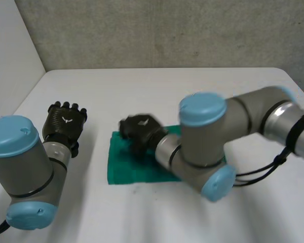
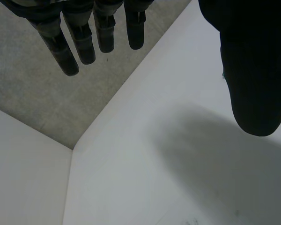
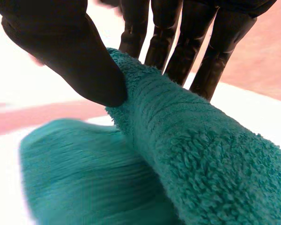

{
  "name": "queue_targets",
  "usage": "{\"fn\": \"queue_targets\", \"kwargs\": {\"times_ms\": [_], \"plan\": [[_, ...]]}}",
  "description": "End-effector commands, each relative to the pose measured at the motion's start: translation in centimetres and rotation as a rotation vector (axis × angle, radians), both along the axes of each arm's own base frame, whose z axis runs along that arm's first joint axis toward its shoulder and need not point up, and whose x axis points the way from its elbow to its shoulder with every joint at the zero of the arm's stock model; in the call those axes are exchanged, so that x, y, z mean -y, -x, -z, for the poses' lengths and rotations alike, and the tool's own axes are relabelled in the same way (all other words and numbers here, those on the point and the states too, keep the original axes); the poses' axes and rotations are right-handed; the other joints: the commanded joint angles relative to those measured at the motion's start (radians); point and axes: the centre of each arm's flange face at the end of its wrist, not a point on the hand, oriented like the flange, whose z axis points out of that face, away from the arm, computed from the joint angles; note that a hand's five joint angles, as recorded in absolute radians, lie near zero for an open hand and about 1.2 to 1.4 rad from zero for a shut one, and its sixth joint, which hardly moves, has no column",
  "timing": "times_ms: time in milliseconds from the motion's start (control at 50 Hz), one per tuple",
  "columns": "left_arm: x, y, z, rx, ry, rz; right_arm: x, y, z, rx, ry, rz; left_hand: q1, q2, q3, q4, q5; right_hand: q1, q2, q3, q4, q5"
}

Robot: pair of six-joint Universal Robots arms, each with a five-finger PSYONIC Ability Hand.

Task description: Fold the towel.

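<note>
A green towel (image 1: 131, 164) lies on the white table (image 1: 157, 96) in the middle, partly hidden under my right arm. My right hand (image 1: 138, 130) is moving fast above the towel, near its far edge, near the left far corner. In the right wrist view the thumb (image 3: 70, 56) presses a raised fold of the towel (image 3: 192, 154) against the fingers (image 3: 178, 42), so this hand is shut on the cloth. My left hand (image 1: 65, 124) hovers over bare table left of the towel, apart from it, with its fingers (image 2: 89, 37) straight and nothing in them.
A grey wall (image 1: 167, 30) rises behind the table's far edge, and a white panel (image 1: 10, 55) borders the left side. Bare table lies beyond the towel and to its right. My right arm (image 1: 218, 142) crosses over the towel's right part.
</note>
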Motion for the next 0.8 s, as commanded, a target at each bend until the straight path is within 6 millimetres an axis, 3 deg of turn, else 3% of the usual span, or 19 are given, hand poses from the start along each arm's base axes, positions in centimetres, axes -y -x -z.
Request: {"fn": "queue_targets", "kwargs": {"times_ms": [20, 40, 60, 140, 160, 180, 240, 260, 320, 420, 480, 500, 640, 800], "plan": [[-0.6, 0.4, -0.4, -0.012, 0.009, 0.022, -3.0, -0.3, 3.3, -0.094, -0.038, -0.089, -0.058, -0.049, -0.061, -0.044, -0.045, 0.195, -0.006, -0.009, -0.033, 0.003], [-0.9, 1.1, -0.7, -0.022, 0.016, 0.045, -2.7, -0.1, 3.5, -0.115, -0.017, -0.067, -0.058, -0.049, -0.061, -0.044, -0.045, -0.377, -0.578, -0.581, -0.605, -0.569], [-1.1, 1.3, -0.8, -0.027, 0.019, 0.052, -2.2, 0.2, 3.4, -0.123, -0.009, -0.049, -0.058, -0.049, -0.061, -0.044, -0.045, -0.438, -0.639, -0.642, -0.666, -0.630], [-1.8, 2.4, -1.2, -0.057, 0.027, 0.091, -1.6, 0.7, 2.3, -0.121, 0.020, -0.002, -0.058, -0.049, -0.061, -0.044, -0.045, -0.541, -0.742, -0.745, -0.769, -0.733], [-1.9, 2.7, -1.3, -0.064, 0.028, 0.099, -1.5, 1.1, 0.8, -0.106, 0.041, 0.017, -0.061, -0.052, -0.064, -0.047, -0.048, -0.593, -0.794, -0.798, -0.822, -0.786], [-2.1, 3.0, -1.5, -0.073, 0.032, 0.109, -1.6, 1.8, -0.6, -0.093, 0.053, 0.031, -0.061, -0.052, -0.064, -0.047, -0.048, -0.600, -0.801, -0.804, -0.828, -0.792], [-3.0, 4.5, -1.8, -0.121, 0.032, 0.156, -1.0, 3.6, -1.8, -0.088, 0.066, 0.075, -0.058, -0.049, -0.061, -0.044, -0.046, -0.609, -0.810, -0.813, -0.837, -0.801], [-3.1, 4.8, -1.9, -0.137, 0.032, 0.167, -0.3, 5.0, -2.4, -0.083, 0.072, 0.111, -0.061, -0.052, -0.064, -0.047, -0.048, -0.609, -0.810, -0.813, -0.837, -0.801], [-3.6, 6.2, -1.9, -0.197, 0.014, 0.222, 0.6, 7.1, -2.8, -0.082, 0.082, 0.167, -0.061, -0.052, -0.064, -0.047, -0.048, -0.600, -0.801, -0.805, -0.828, -0.792], [-4.0, 8.7, -0.2, -0.262, -0.074, 0.363, 1.7, 10.8, -1.0, -0.158, 0.096, 0.242, -0.058, -0.049, -0.061, -0.044, -0.046, -0.591, -0.792, -0.796, -0.819, -0.783], [-3.9, 9.0, 1.0, -0.247, -0.118, 0.379, 2.0, 11.8, -0.1, -0.196, 0.097, 0.257, -0.055, -0.046, -0.058, -0.041, -0.043, -0.585, -0.786, -0.790, -0.813, -0.778], [-3.8, 9.0, 1.7, -0.230, -0.146, 0.369, 2.3, 13.1, 1.0, -0.252, 0.108, 0.274, -0.052, -0.043, -0.055, -0.038, -0.040, -0.571, -0.772, -0.775, -0.799, -0.763], [-3.3, 7.9, 3.5, -0.164, -0.228, 0.260, 2.5, 14.8, 3.0, -0.327, 0.126, 0.289, -0.049, -0.040, -0.052, -0.035, -0.037, -0.503, -0.704, -0.708, -0.731, -0.696], [-2.8, 6.6, 4.5, -0.129, -0.243, 0.165, 3.0, 15.5, 3.7, -0.326, 0.149, 0.320, -0.049, -0.040, -0.052, -0.035, -0.037, -0.224, -0.425, -0.429, -0.452, -0.417]]}}
